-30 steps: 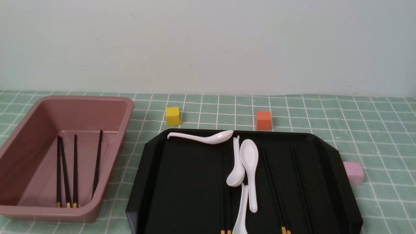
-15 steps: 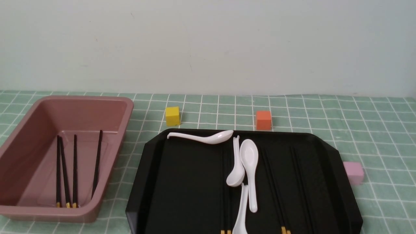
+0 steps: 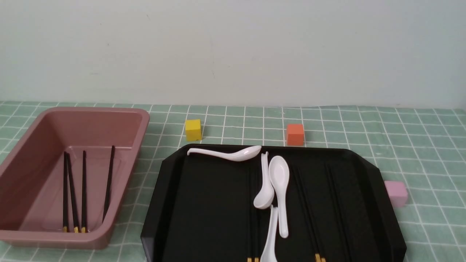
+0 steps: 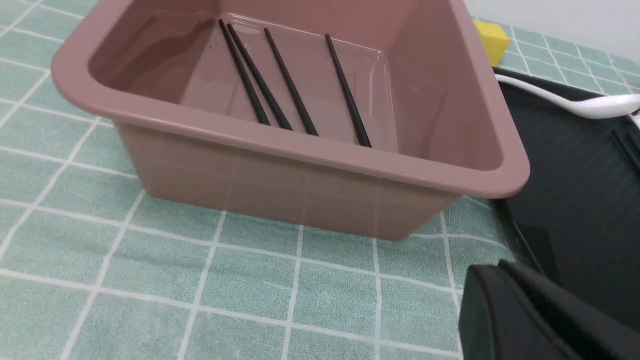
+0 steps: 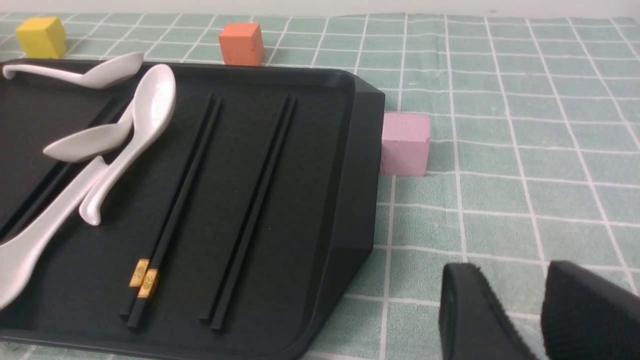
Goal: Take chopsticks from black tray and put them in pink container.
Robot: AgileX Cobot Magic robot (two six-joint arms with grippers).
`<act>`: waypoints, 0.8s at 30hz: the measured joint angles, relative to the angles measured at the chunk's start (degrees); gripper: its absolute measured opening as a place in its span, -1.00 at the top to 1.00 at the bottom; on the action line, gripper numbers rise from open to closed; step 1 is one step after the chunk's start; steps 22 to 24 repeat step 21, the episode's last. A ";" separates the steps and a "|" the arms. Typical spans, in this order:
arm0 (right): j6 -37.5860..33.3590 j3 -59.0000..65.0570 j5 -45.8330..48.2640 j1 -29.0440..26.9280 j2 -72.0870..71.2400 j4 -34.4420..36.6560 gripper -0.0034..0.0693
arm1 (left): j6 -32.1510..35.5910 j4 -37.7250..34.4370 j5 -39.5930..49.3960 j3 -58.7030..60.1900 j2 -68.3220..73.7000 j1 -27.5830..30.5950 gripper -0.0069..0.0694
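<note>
Four chopsticks binned, more waiting on tray, arms parked near edge.
Pink container (image 3: pixel 120 120) left holds 4 chopsticks (image 3: pixel 83 189); w/ spoons (image 3: pixel 279 189), black tray (image 3: pixel 204 203) keeps others lengthwise. Right claw (image 5: pixel 520 310) slightly spread, empty; left claw (image 4: pixel 530 320): can't tell.

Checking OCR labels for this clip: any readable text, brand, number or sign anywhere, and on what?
No readable text in any view.
The gold bands on one pair of chopsticks in the black tray carry a faint embossed mark, too small and blurred to read.
The pink container, spoons and cubes show no markings.
</note>
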 joint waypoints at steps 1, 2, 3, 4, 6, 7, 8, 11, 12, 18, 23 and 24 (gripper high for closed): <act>0.00 0.00 0.00 0.00 0.00 0.00 0.25 | 0.00 0.00 0.00 0.00 0.00 0.00 0.79; 0.00 0.00 0.00 0.00 0.00 0.00 0.25 | 0.00 0.00 0.00 0.00 0.00 0.00 0.78; 0.00 0.00 0.00 0.00 0.00 0.00 0.25 | 0.00 0.00 0.00 0.00 0.00 0.00 0.78; 0.00 0.00 0.00 0.00 0.00 0.00 0.25 | 0.00 0.00 0.00 0.00 0.00 0.00 0.78; 0.00 0.00 0.00 0.00 0.00 0.00 0.25 | 0.00 0.00 0.00 0.00 0.00 0.00 0.78; 0.00 0.00 0.00 0.00 0.00 0.00 0.25 | 0.00 0.00 0.00 0.00 0.00 0.00 0.78; 0.00 0.00 0.00 0.00 0.00 0.00 0.25 | 0.00 0.00 0.00 0.00 0.00 0.00 0.78; 0.00 0.00 0.00 0.00 0.00 0.00 0.25 | 0.00 0.00 0.00 0.00 0.00 0.00 0.77; 0.00 0.00 0.00 0.00 0.00 0.00 0.25 | 0.00 0.00 0.00 0.00 0.00 0.00 0.77; 0.00 0.00 0.00 0.00 0.00 0.00 0.25 | 0.00 0.18 0.01 0.00 0.00 0.00 0.76; 0.00 0.00 0.00 0.00 0.00 0.00 0.25 | 0.00 0.24 0.01 0.00 0.00 0.00 0.76; 0.00 0.00 0.00 0.00 0.00 0.00 0.25 | 0.00 0.24 0.01 0.00 0.00 0.00 0.76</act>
